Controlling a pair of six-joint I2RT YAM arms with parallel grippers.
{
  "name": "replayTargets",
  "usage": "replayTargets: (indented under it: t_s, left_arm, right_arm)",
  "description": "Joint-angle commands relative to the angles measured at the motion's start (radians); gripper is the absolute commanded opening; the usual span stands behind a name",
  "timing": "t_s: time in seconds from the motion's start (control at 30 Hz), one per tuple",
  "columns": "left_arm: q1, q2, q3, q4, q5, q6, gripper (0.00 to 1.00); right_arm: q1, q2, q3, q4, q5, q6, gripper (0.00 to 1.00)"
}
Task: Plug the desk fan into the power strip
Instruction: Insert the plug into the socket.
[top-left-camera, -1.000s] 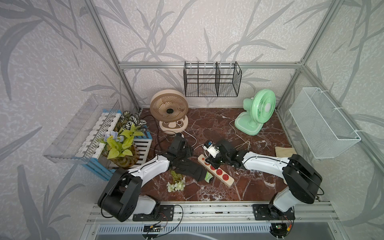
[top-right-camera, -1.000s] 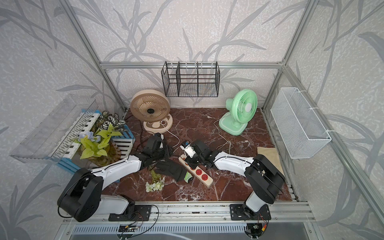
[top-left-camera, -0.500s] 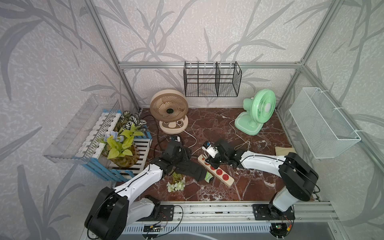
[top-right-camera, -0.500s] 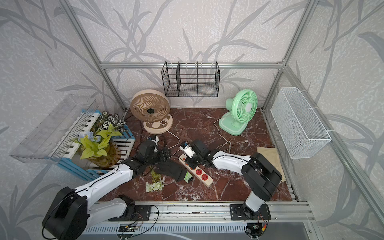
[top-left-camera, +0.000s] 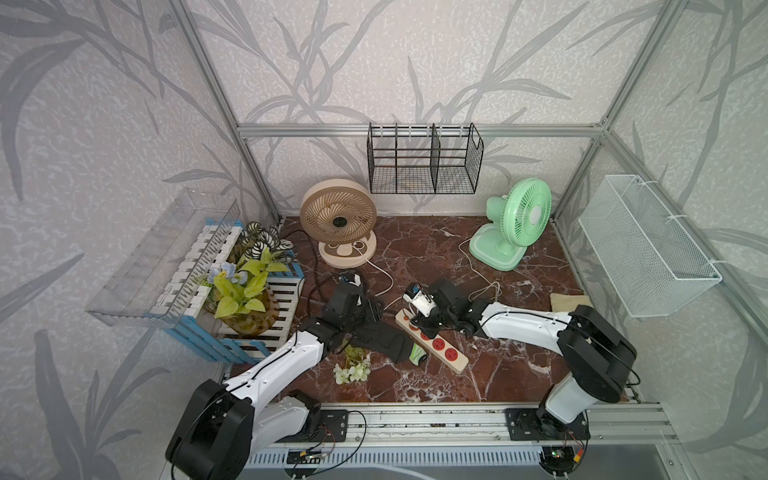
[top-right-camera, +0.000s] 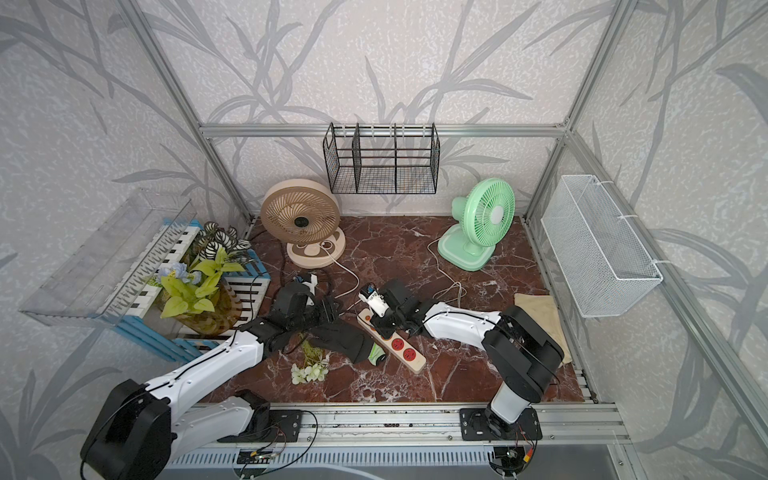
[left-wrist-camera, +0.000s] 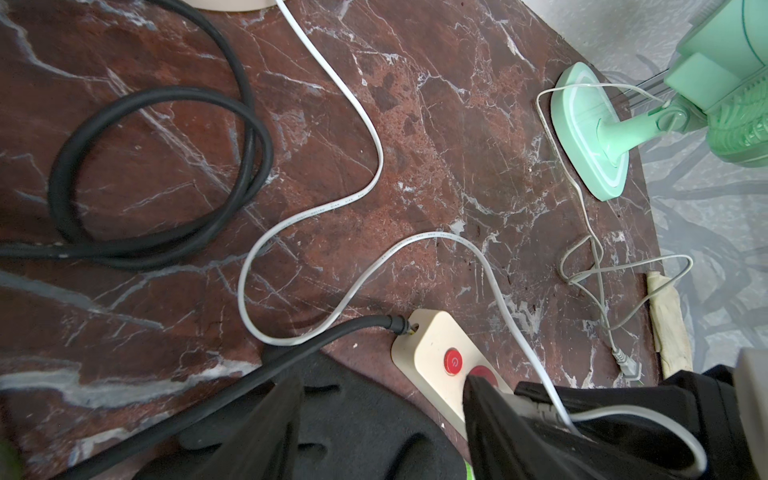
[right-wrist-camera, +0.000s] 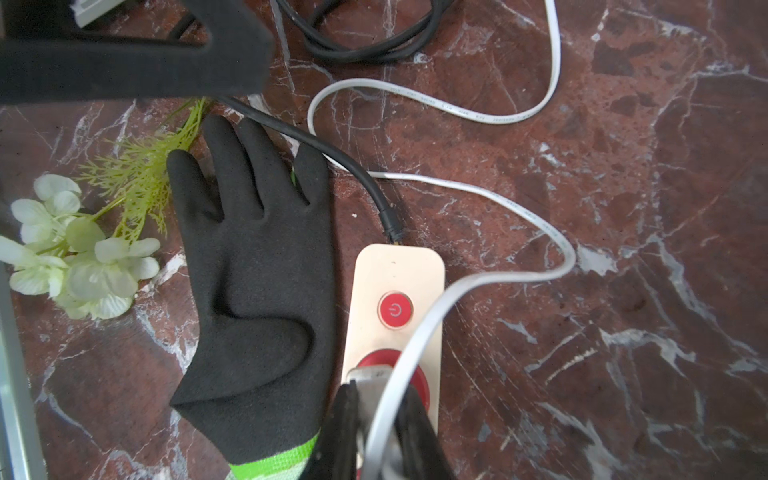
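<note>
Red marble surface (top-left-camera: 519, 365) carries the power strip (top-left-camera: 453, 359) mid-scene beside a glove (right-wrist-camera: 257, 270). Right end effector (right-wrist-camera: 376, 419) pinches the plug (right-wrist-camera: 368, 380), likely light and stiff, by its body at the end socket; left end effector (left-wrist-camera: 380, 382) stands spread.

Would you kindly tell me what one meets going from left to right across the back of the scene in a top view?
clear plastic tray → beige fan → black wire rack → green fan → white mesh basket
</note>
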Motion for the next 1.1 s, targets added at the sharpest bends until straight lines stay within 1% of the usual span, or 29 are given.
replayTargets:
  t_s: [0.0,0.1,0.27,0.47,0.53,0.67,0.77,0.87,0.97,1.07]
  left_arm:
    - [0.004,-0.041,-0.018,-0.029,0.010,-0.010,0.66]
    - [0.004,-0.065,-0.023,-0.045,0.005,-0.010,0.67]
    - [0.004,-0.092,-0.038,-0.051,-0.004,-0.016,0.67]
    - [0.004,-0.095,-0.054,-0.027,-0.002,-0.025,0.68]
    - [0.004,-0.085,-0.053,-0.021,0.000,-0.025,0.68]
    - [0.004,-0.068,-0.047,-0.020,0.008,-0.023,0.68]
    - [0.004,-0.063,-0.041,-0.033,0.014,-0.021,0.68]
    - [0.004,-0.067,-0.049,-0.031,0.014,-0.022,0.68]
    - [0.004,-0.073,-0.054,-0.033,0.021,-0.024,0.68]
    - [0.004,-0.085,-0.056,-0.043,0.018,-0.018,0.68]
  right_arm:
    - [0.032,0.032,-0.006,-0.111,0.073,-0.013,0.00]
    - [0.052,0.042,0.002,-0.173,0.102,-0.019,0.00]
    - [0.055,0.029,0.011,-0.275,0.124,-0.030,0.00]
    - [0.055,0.005,0.001,-0.343,0.106,-0.067,0.00]
    - [0.055,0.021,0.017,-0.360,0.097,-0.077,0.00]
    - [0.055,0.084,0.080,-0.435,0.125,-0.086,0.00]
    - [0.055,0.089,0.076,-0.448,0.125,-0.071,0.00]
    - [0.123,0.073,0.061,-0.433,0.159,-0.056,0.00]
    - [0.133,0.093,0.087,-0.456,0.123,-0.006,0.00]
    - [0.135,0.094,0.064,-0.416,0.087,0.040,0.00]
